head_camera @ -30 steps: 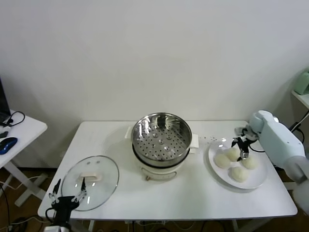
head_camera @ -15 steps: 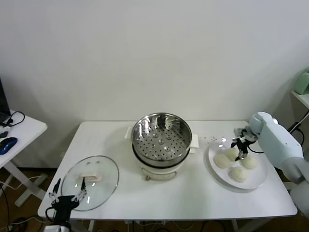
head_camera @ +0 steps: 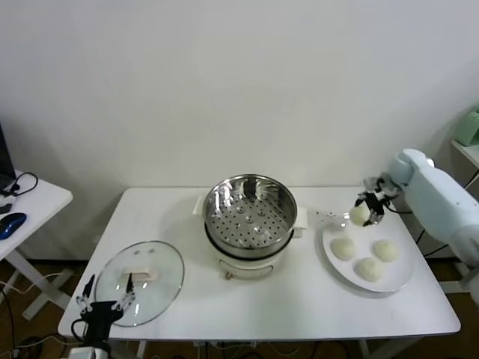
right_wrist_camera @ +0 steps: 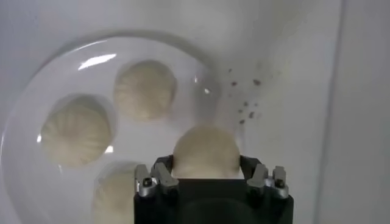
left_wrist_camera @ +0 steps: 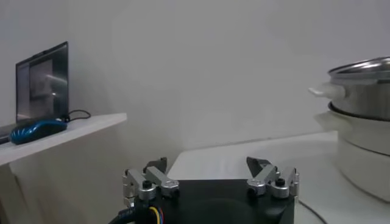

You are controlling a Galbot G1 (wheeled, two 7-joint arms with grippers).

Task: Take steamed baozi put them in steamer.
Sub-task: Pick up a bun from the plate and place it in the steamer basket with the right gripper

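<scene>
Bare test room or lab
Plain white wall (head_camera: 239, 82), white table (head_camera: 269, 299), side desk (head_camera: 34, 206) with laptop (left_wrist_camera: 41, 82), blue mouse (head_camera: 11, 224) and cables

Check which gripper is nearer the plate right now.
Right. The right gripper hangs just above the plate's far rim, shut on a baozi. The left gripper is parked at the table's opposite end, by the glass lid.

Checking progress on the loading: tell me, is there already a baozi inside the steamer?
No: the steamer shows only its bare perforated tray, three baozi lie on the plate, and the right gripper holds the fourth.
</scene>
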